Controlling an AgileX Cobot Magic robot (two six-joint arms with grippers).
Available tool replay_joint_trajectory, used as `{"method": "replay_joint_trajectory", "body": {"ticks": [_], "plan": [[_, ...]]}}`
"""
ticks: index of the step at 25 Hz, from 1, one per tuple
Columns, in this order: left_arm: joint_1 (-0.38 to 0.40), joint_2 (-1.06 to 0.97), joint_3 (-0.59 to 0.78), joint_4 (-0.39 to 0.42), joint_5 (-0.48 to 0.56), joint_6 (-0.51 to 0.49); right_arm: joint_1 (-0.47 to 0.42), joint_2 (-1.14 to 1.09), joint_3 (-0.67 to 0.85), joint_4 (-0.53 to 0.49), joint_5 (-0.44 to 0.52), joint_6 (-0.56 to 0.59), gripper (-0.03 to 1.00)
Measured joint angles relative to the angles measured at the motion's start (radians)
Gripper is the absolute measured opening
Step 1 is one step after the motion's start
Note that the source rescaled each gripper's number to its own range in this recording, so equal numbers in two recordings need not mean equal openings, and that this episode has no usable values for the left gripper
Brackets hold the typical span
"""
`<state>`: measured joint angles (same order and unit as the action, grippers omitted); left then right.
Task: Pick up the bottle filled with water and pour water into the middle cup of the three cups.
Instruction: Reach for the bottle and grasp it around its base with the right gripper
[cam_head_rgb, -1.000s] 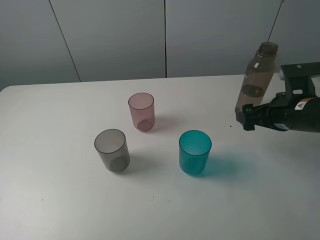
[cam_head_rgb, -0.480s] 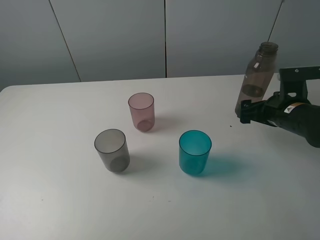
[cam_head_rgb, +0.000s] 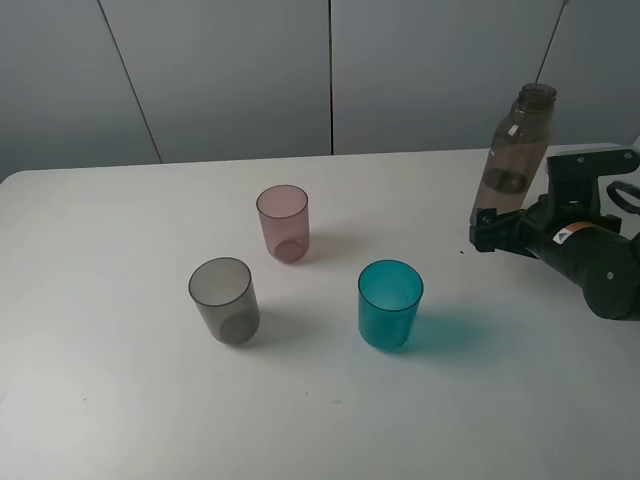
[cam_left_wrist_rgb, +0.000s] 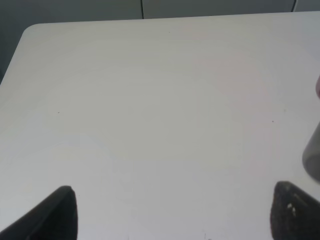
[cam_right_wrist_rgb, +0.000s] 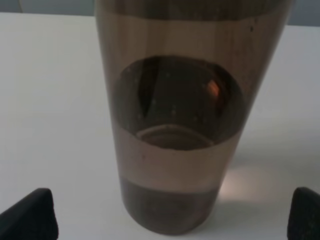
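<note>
1. Spanning the scene, a matte white worktop (cam_head_rgb: 120, 420) carries everything.
2. Right arm (cam_head_rgb: 585, 262) has edged closer. Its jaws stand wide open just before the bottle (cam_head_rgb: 515, 150), so gripping looks next. Left jaws idle, open.
3. Bottle: smoky translucent plastic, upright, capless, far right.
4. Middle cup (cam_head_rgb: 283, 222): smooth pink tumbler, well apart.

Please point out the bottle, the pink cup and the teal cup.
Bottle (cam_head_rgb: 515, 150), high exterior view, middle of its body.
Pink cup (cam_head_rgb: 283, 228), same view, front wall.
Teal cup (cam_head_rgb: 390, 310), same view, front wall.
</note>
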<state>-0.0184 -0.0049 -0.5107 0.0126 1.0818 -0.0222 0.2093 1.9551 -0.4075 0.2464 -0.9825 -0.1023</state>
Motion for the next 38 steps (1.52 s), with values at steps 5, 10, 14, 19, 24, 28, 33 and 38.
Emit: {"method": "replay_joint_trajectory", "body": {"ticks": [5,10,14,19,24,28,33,38], "plan": [[0.000,0.000,0.000,0.000,0.000,0.000,0.000,0.049,0.000,0.000,-0.138,0.013,1.00],[0.000,0.000,0.000,0.000,0.000,0.000,0.000,0.088,-0.002,0.000,-0.210,0.072,1.00],[0.000,0.000,0.000,0.000,0.000,0.000,0.000,0.096,-0.019,-0.029,-0.215,0.102,1.00],[0.000,0.000,0.000,0.000,0.000,0.000,0.000,0.100,-0.065,-0.049,-0.221,0.102,1.00],[0.000,0.000,0.000,0.000,0.000,0.000,0.000,0.143,-0.099,-0.045,-0.226,0.102,1.00],[0.000,0.000,0.000,0.000,0.000,0.000,-0.007,0.185,-0.134,-0.045,-0.226,0.102,1.00],[0.000,0.000,0.000,0.000,0.000,0.000,-0.038,0.211,-0.168,-0.045,-0.226,0.117,1.00],[0.000,0.000,0.000,0.000,0.000,0.000,-0.056,0.218,-0.182,-0.051,-0.226,0.132,1.00]]}}
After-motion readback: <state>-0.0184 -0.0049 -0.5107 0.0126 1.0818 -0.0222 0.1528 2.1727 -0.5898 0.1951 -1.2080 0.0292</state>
